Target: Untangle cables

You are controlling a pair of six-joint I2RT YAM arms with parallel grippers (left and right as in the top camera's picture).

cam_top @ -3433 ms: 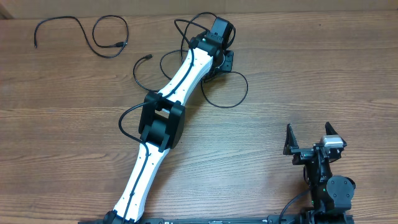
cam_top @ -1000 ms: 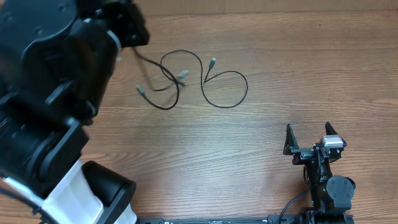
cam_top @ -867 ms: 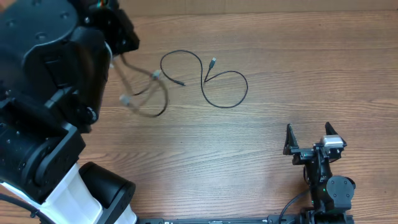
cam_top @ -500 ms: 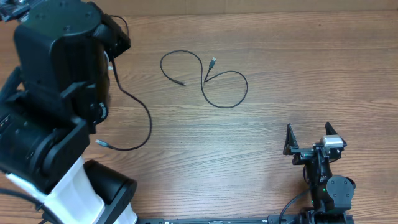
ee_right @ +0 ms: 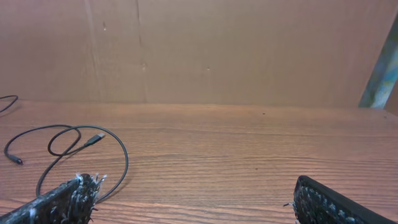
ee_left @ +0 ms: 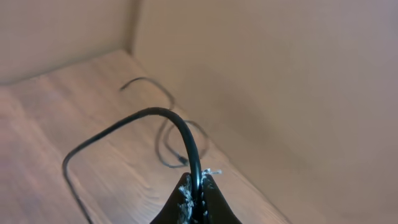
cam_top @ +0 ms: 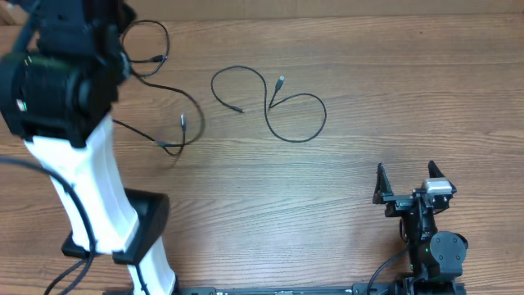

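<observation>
My left gripper (ee_left: 198,188) is shut on a thin black cable (ee_left: 146,112), which arcs up from the jaws and down to the left. In the overhead view that cable (cam_top: 197,119) trails right from my raised left arm (cam_top: 61,82) and curls back to a small plug. The gripper itself is hidden under the arm there. A second cable (cam_top: 315,106) lies in loose loops at the table's centre and shows in the right wrist view (ee_right: 121,155). A third cable (cam_top: 166,37) loops at the top left. My right gripper (cam_top: 405,193) is open and empty at the front right (ee_right: 196,202).
The wooden table (cam_top: 368,65) is backed by a brown cardboard wall (ee_right: 249,50). The left arm's white link (cam_top: 90,188) stands over the table's left side. A thicker black wire (cam_top: 385,270) runs at the right arm's base.
The left arm has lifted and swung to the far left, dragging one cable out of the central tangle. That cable now hangs at the left, apart from the centre cable. The right arm has not moved.
</observation>
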